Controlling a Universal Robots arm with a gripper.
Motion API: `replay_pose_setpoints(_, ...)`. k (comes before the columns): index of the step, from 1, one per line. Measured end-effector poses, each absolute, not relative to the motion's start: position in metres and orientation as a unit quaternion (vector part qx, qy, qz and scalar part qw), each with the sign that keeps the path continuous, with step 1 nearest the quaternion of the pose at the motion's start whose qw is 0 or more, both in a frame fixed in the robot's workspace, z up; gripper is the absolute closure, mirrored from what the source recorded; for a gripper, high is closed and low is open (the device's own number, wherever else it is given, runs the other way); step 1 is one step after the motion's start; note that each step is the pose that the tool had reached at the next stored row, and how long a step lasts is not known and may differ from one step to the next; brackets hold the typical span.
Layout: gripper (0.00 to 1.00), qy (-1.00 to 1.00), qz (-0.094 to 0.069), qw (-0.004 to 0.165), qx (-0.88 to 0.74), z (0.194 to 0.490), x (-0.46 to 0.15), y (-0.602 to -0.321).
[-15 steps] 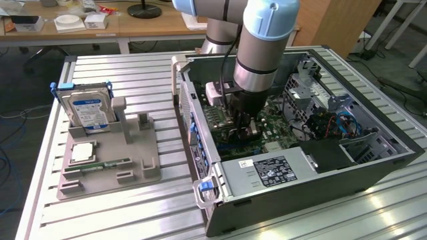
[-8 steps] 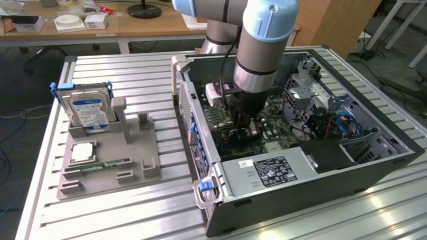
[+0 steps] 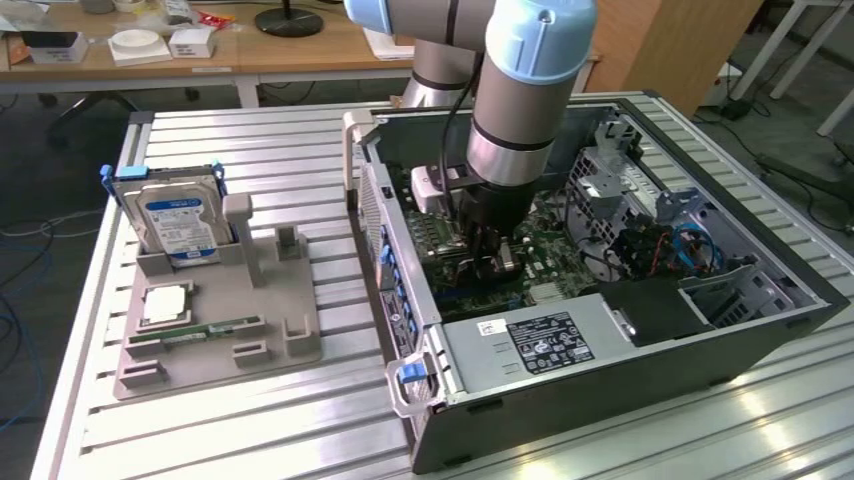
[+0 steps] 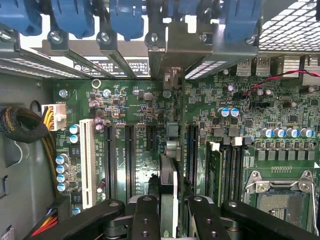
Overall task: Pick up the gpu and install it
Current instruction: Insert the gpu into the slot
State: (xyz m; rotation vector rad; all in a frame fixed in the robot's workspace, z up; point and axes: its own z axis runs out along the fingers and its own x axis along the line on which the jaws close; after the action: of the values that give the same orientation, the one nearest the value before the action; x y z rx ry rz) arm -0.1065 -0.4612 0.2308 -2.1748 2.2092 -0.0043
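My gripper (image 3: 487, 252) hangs inside the open computer case (image 3: 747, 330), low over the green motherboard (image 3: 561, 250). In the wrist view the gripper (image 4: 170, 212) is shut on the gpu (image 4: 168, 175), a thin dark card seen edge-on with a silvery edge. The card stands upright between the black fingers (image 4: 145, 210) and runs toward the rear slot openings. It sits over the motherboard (image 4: 135, 100), in line with the gap between the long black expansion slots (image 4: 129, 155). I cannot tell whether its edge touches a slot.
Blue latches (image 4: 125, 17) line the case's rear wall. A memory stick (image 4: 215, 170) stands in its slot beside an empty CPU socket (image 4: 280, 195). Outside the case, a grey fixture (image 3: 287, 300) holds a hard drive (image 3: 180, 220) and a memory stick (image 3: 200, 328). The power supply (image 3: 534, 345) sits at the case's near end.
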Motion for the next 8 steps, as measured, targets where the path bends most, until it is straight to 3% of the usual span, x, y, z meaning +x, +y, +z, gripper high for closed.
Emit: replay_pose_setpoints(8, 0.73, 0.713, -0.001, 0.021, -0.701, 0.2317, -0.1065, -0.4612)
